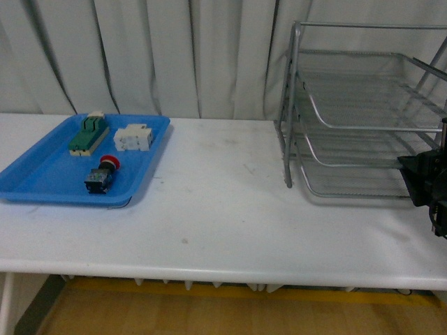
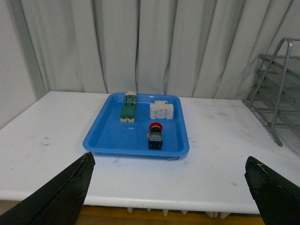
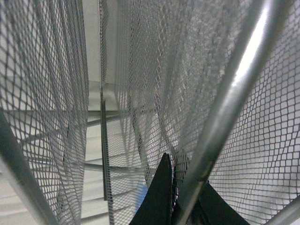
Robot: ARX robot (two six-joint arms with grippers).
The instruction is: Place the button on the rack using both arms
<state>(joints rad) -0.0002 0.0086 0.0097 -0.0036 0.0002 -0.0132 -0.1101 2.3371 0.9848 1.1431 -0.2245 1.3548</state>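
Button [image 1: 102, 174]: lies in the blue tray [image 1: 42, 185] by its front rim, on the left of the table [image 1: 223, 209].
Axis: red cap points away from the robot, dark body nearer.
Left end effector [image 2: 168, 159]: spread wide, button straight ahead; the nearer arm.
Right end effector [image 1: 422, 178]: well apart, inside the rack [image 1: 349, 105]; cannot tell its opening.

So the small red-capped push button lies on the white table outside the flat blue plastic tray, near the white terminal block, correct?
No. The red-capped push button lies inside the flat blue plastic tray, near the white terminal block, not outside on the table. The left wrist view shows it.
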